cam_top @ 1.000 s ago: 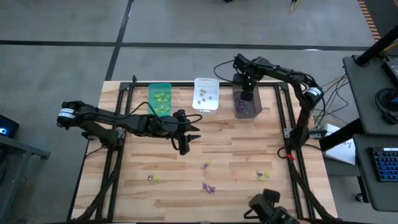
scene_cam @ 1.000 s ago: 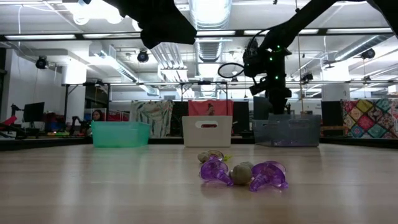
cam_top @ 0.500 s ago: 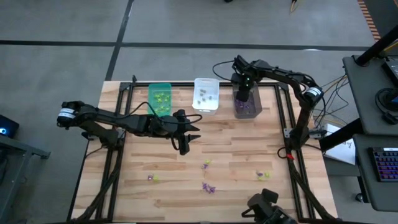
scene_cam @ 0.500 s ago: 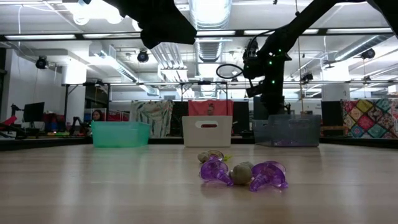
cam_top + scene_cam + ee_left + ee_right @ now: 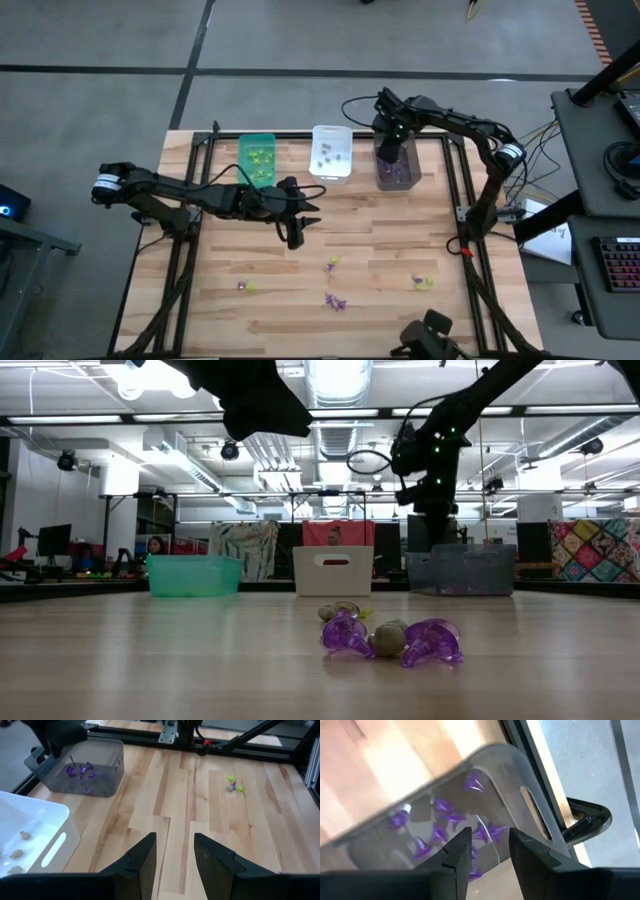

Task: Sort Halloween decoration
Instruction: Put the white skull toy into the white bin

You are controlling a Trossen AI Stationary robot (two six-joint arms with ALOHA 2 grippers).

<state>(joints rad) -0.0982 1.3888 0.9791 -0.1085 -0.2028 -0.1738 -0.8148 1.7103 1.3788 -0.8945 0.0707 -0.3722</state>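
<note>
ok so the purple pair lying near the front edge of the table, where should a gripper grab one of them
Take one purple trinket at a time, from straight above. Both lie on their sides touching a greyish piece between them, so close the fingers across the outer rounded body of the one you pick, away from that piece. Coming in sideways would likely shove the cluster along the table. Finer shape is hard to tell.

Three bins at twelve o'clock: one green bin (image 5: 257, 157), one white bin (image 5: 331, 152), one dark grey bin (image 5: 397, 168). Four little clusters of trinkets (image 5: 335, 302) lie loose on the table (image 5: 380, 250). Two arms.
</note>
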